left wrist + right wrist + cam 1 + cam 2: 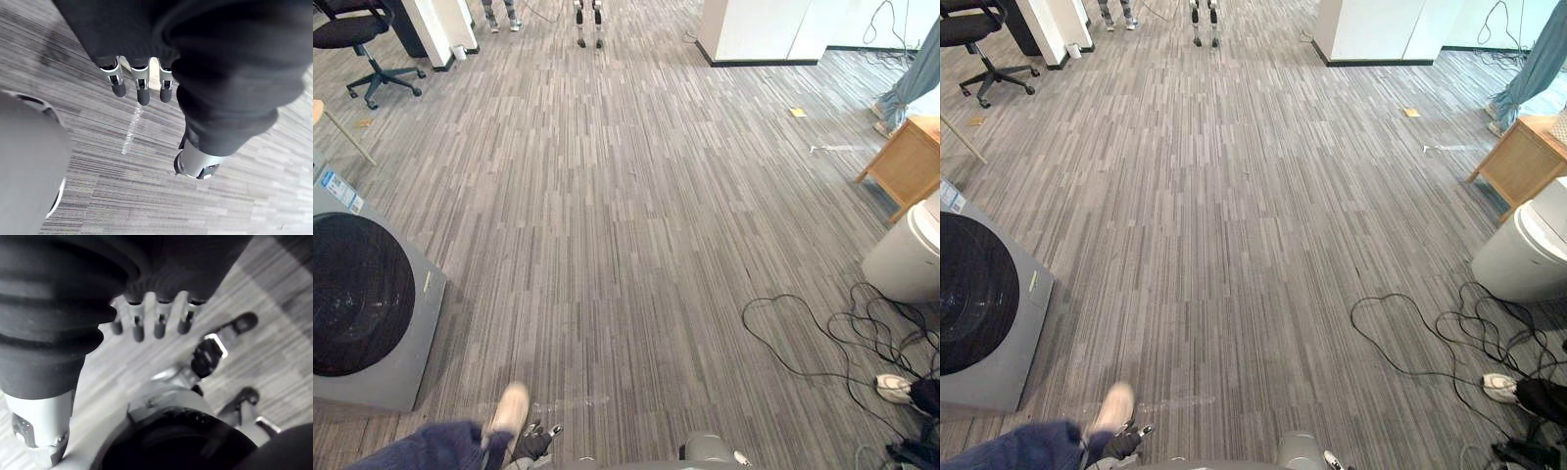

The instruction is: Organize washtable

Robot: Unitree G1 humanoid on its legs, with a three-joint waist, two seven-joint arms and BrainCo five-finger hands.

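Washing machine (362,304), its corner label (337,189) too small to read, stands on the striped floor (626,245); left hand (142,83) and right hand (159,318) hang with fingers straight, holding nothing.

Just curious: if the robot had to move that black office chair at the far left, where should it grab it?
Probably the seat edge of the office chair, reached from the open floor on its near side: the seat sticks out free, and the wheeled star base under it should let it roll.

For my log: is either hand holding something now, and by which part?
Nothing is held: the left hand and the right hand both hang open and empty.
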